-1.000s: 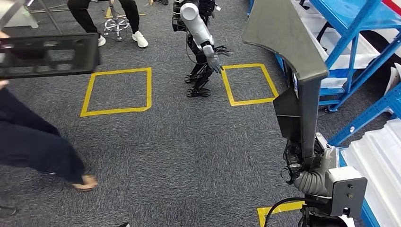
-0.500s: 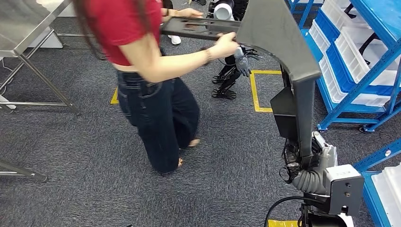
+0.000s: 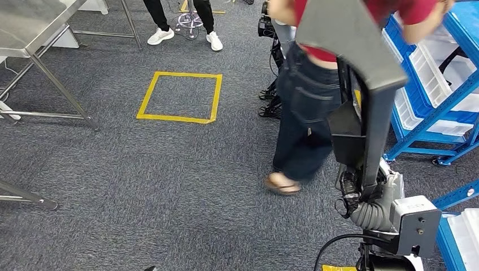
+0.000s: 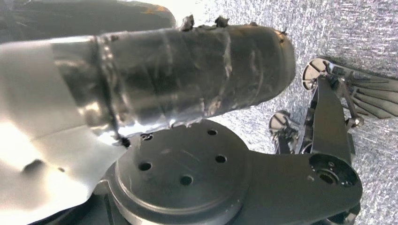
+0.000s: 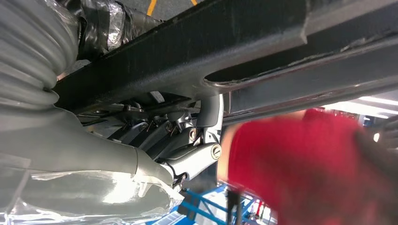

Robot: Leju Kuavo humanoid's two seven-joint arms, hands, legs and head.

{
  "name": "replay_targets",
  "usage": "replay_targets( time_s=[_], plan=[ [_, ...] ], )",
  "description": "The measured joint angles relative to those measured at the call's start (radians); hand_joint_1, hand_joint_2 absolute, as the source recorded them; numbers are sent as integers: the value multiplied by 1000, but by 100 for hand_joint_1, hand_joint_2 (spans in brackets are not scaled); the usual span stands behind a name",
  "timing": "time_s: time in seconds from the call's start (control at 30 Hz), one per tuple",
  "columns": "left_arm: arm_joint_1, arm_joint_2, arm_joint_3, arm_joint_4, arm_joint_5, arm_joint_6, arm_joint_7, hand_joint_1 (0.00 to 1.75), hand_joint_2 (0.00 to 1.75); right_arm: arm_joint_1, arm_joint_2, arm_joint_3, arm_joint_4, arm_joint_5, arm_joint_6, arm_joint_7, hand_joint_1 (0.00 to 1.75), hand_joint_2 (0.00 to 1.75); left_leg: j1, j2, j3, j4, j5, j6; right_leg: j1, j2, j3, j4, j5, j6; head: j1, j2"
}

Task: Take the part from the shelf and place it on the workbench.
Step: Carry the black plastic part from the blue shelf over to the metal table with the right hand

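A long dark grey part (image 3: pixel 361 84) stands upright at the right of the head view, its wide flat end at the top. My right hand (image 3: pixel 364 197) grips its lower end. In the right wrist view the part (image 5: pixel 244 42) runs across the picture as a black bar, with the right hand (image 5: pixel 94 150) wrapped around it from below. The steel workbench (image 3: pixel 22 28) stands at the far left. A taped dark piece of my left hand (image 4: pixel 187 70) shows close up in the left wrist view; how its fingers lie is unclear.
A person in a red top and dark jeans (image 3: pixel 308 113) walks just ahead, close to the part. Blue shelves (image 3: pixel 446 101) with white bins line the right. Another robot (image 3: pixel 271 51) stands behind the person. A second person's legs (image 3: pixel 181 22) and a yellow floor square (image 3: pixel 181 96) lie farther off.
The whole picture has shifted, so the camera has turned. The person has crossed from left to right in front of me. The part stays upright in my right hand.
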Motion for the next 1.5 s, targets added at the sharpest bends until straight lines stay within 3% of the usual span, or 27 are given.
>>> replay_targets(
  time_s=[0.07, 0.13, 0.2, 0.27, 0.33, 0.4, 0.47, 0.5, 0.53, 0.57, 0.63, 0.7, 0.8, 0.87, 0.97, 1.0, 1.03, 1.07, 1.1, 1.17, 1.23, 1.3, 1.37, 1.43, 1.5],
  plan=[
    [0, 0, 0, 0, 0, 0, 0, 0, 0, 0, 0, 0, 0, 0, 0, 0, 175, 175, 0, -1, 0, 0, 0, 0, 0, 0, 2, -6, 6, 0, 0, 0],
    [0, 0, 0, 0, 0, -1, 0, 0, 0, 0, 0, 0, 1, 0, 2, 0, 175, 175, 0, -3, 0, 2, 0, 0, 0, 0, 26, -56, 38, -2, 0, 0],
    [-1, -1, 0, 0, 0, -3, 0, 0, 0, -2, 1, -1, 1, 2, 7, -2, 175, 175, -2, -11, -2, 7, -1, -12, 2, 2, 106, -224, 109, -13, -1, 0],
    [-1, 0, 0, 0, -1, -4, 0, 0, 0, -5, 1, -1, 1, 3, 11, -3, 175, 175, -4, -16, -4, 10, -2, -28, 4, 4, 165, -348, 154, -29, -1, 0],
    [1, 2, 0, 0, -1, -4, 0, 0, 0, -5, 3, -1, 1, 3, 11, -3, 175, 175, -2, -11, -12, 31, -19, -37, 2, 1, 168, -354, 161, -42, -3, 0],
    [1, 3, 0, 0, -1, -4, 0, 0, 0, -5, 7, -1, 1, 3, 11, -4, 175, 175, -1, -4, -54, 129, -79, -43, 0, -2, 170, -359, 166, -49, -5, 0],
    [2, 5, 0, 0, -1, -5, 0, 0, 0, -5, 8, -1, 1, 3, 12, -4, 175, 175, -1, -3, -119, 275, -146, -46, 1, -4, 169, -359, 166, -52, -6, 0],
    [3, 5, 0, 0, -2, -5, 0, 0, 0, -5, 9, -1, 1, 3, 12, -5, 175, 175, -1, -3, -138, 319, -158, -47, 2, -5, 169, -359, 166, -52, -6, 0],
    [3, 6, 0, 0, -2, -6, 0, 0, 0, -5, 9, -1, 1, 3, 13, -5, 175, 175, -1, -3, -139, 324, -149, -46, 3, -5, 169, -359, 165, -52, -6, 0],
    [4, 6, 0, 0, -3, -6, 0, 0, 0, -5, 9, -1, 1, 4, 14, -5, 175, 175, -1, -3, -117, 284, -122, -44, 4, -5, 170, -358, 165, -52, -6, 0],
    [3, 7, 0, 0, -4, -6, -1, 0, 0, -5, 10, -1, 1, 9, 14, -6, 175, 175, -3, 0, -35, 128, -54, -35, 6, -5, 173, -358, 163, -49, -6, 0],
    [1, 10, 0, 0, -5, -7, -1, 0, 0, -5, 11, -1, 1, 22, 15, -6, 175, 175, -7, 2, 17, 22, -24, -26, 8, -8, 173, -355, 161, -42, -5, 0],
    [0, 10, 0, 0, -6, -8, -2, 0, 0, -4, 11, 1, 1, 42, 15, -2, 175, 175, -8, -9, 20, 2, -19, -14, 7, -16, 171, -356, 159, -25, -6, 0],
    [1, 8, 0, 0, -7, -8, -2, 0, 0, -4, 10, 2, 1, 53, 14, 0, 175, 175, -5, -18, 21, -5, -12, -4, 6, -14, 153, -316, 130, -14, -4, 0],
    [2, 6, 0, 0, -8, -9, -3, 0, 0, -1, 9, 4, 1, 61, 14, 3, 175, 175, -3, -36, 17, -5, -8, 1, 5, -6, 52, -109, 33, -5, 0, 0],
    [2, 5, 0, 0, -9, -9, -2, 0, 0, 0, 9, 5, 2, 63, 14, 5, 175, 175, -4, -44, 15, -4, -8, 1, 5, -5, 23, -53, 17, -4, 0, 0],
    [2, 5, 0, 0, -9, -9, -2, 0, 0, 0, 9, 6, 2, 64, 14, 7, 175, 175, -4, -53, 14, -2, -8, 1, 4, -3, 12, -36, 23, -5, 0, 0],
    [2, 4, 0, 0, -9, -9, -1, 0, 0, 0, 9, 6, 3, 66, 14, 9, 175, 175, -3, -63, 14, 0, -8, 1, 4, 1, 23, -63, 48, -6, 0, 0],
    [2, 3, 0, 0, -9, -9, -1, 0, 0, 0, 9, 6, 3, 66, 14, 11, 175, 175, -3, -74, 14, 2, -9, 0, 3, 11, 53, -126, 85, -9, 0, 0],
    [1, 2, 0, 0, -10, -10, -1, 0, 0, -1, 9, 6, 3, 66, 14, 14, 175, 175, -4, -98, 10, 7, -10, -5, -1, 54, 122, -272, 146, -15, 0, 0],
    [0, 1, 0, 0, -11, -12, -1, 0, 0, -2, 9, 6, 3, 66, 14, 16, 175, 175, -4, -119, 1, 11, -8, -16, -2, 75, 152, -336, 161, -20, -1, 0],
    [3, 3, 0, 0, -11, -14, -1, 0, 0, -2, 9, 7, 3, 66, 14, 17, 175, 175, -1, -137, -5, 11, -5, -28, -2, 53, 155, -341, 164, -30, -1, 0],
    [6, 7, 0, 0, -11, -15, -1, 0, 0, -2, 10, 7, 2, 66, 13, 16, 175, 175, -2, -101, -22, 46, -29, -37, -2, 26, 160, -351, 169, -43, -4, 0],
    [6, 8, 0, 0, -12, -16, -1, 0, 0, -2, 11, 7, 0, 66, 13, 15, 175, 175, -4, -34, -79, 163, -93, -42, 1, 0, 162, -357, 172, -51, -8, 0],
    [5, 9, 0, 0, -12, -16, -1, 0, 0, -2, 11, 7, -1, 66, 12, 16, 175, 175, -2, -6, -144, 298, -147, -46, 4, -28, 160, -358, 171, -53, -9, 0]
  ],
)
